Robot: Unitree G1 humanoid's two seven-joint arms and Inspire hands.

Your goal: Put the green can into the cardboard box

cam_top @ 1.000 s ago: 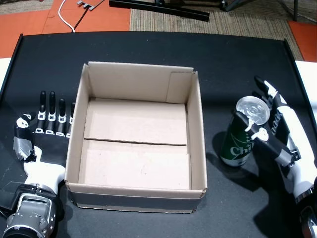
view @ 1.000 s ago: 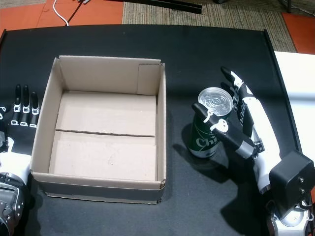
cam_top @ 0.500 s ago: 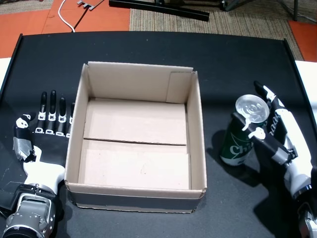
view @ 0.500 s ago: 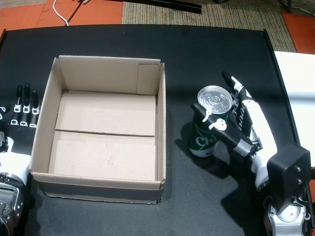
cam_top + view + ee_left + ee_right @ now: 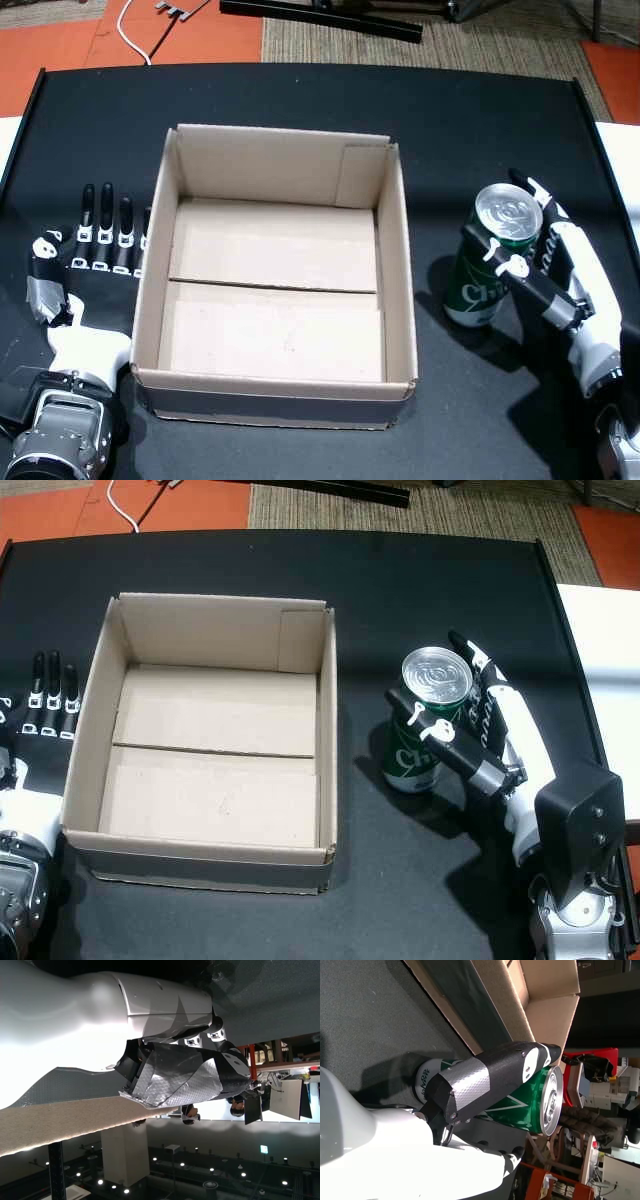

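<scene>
The right hand [image 5: 560,270] holds thumb and fingers open around the upright green can [image 5: 492,258], which stands on the black table [image 5: 300,100] just right of the cardboard box [image 5: 278,275], ready for gripping, while the left hand [image 5: 85,265] is held above the table, fingers straight, holding nothing.

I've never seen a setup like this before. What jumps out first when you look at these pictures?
First, the big open cardboard box in the middle of the black table, with nothing inside. Next, the green can standing upright to the box's right, with the robot's right hand open around it, thumb across the front. On the other side, the left hand is held above the table beside the box, fingers straight.
</scene>
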